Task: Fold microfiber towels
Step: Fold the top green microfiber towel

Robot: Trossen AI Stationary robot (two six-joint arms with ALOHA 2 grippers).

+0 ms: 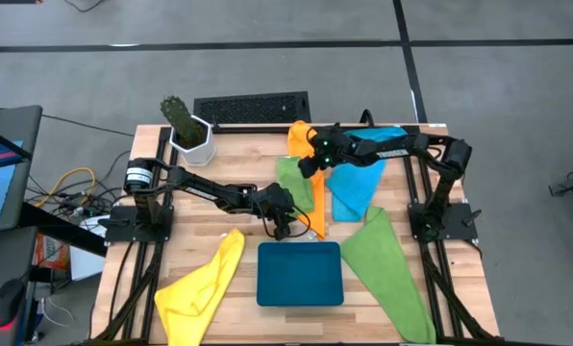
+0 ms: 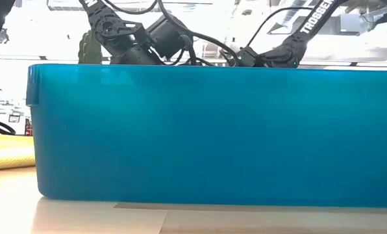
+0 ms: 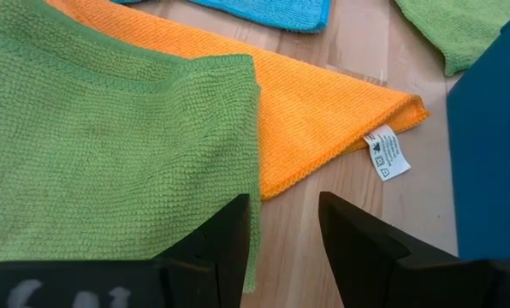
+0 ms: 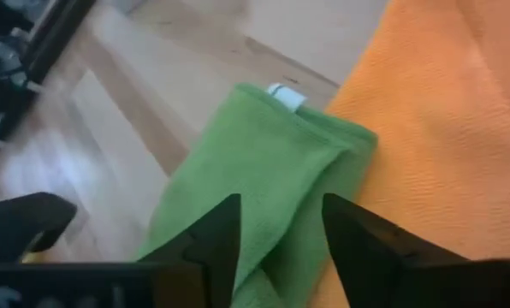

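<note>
A small green microfiber towel (image 1: pixel 294 183) lies bunched mid-bench, its edge overlapping a long orange towel (image 1: pixel 313 197). A sky-blue towel (image 1: pixel 356 187) sits just right of them, a second green one (image 1: pixel 387 269) lies near the bench's right front, and a yellow one (image 1: pixel 205 284) at the left front. My left claw (image 1: pixel 285 229) hovers at the green towel's near corner, fingers parted, holding nothing. My right claw (image 1: pixel 311 165) hangs over its far end, jaws apart and empty. I'd pinch a single layer of green at each end, clear of the orange, then lift evenly. A dark teal tray (image 1: pixel 300 274) waits in front.
</note>
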